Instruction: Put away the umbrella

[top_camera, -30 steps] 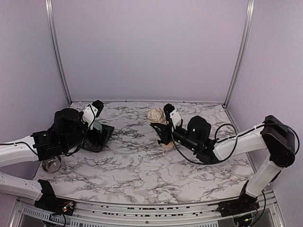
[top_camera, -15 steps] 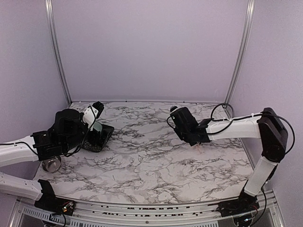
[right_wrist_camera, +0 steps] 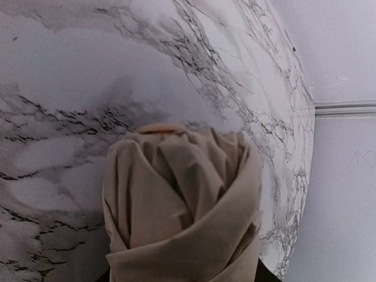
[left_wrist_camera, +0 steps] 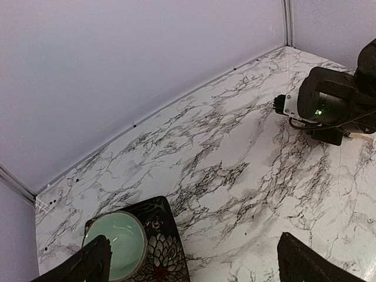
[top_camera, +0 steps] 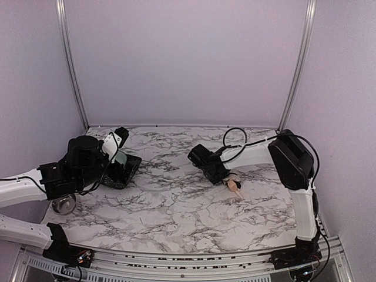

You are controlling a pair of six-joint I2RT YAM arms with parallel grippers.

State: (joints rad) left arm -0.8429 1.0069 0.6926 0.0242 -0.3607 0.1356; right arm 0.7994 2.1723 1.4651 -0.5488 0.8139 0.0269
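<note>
My right end effector (top_camera: pixel 222 176) is clenched on the umbrella (right_wrist_camera: pixel 182 205), whose long axis points towards me, handle (top_camera: pixel 234 187) nearest

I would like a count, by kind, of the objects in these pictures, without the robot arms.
umbrella: 1
green bowl: 1
black patterned tray: 1
metal cup: 1
Total: 4

The umbrella (right_wrist_camera: pixel 182 205) is matt, creased beige cloth; the marble-patterned table (top_camera: pixel 176 217) looks smooth.
</note>
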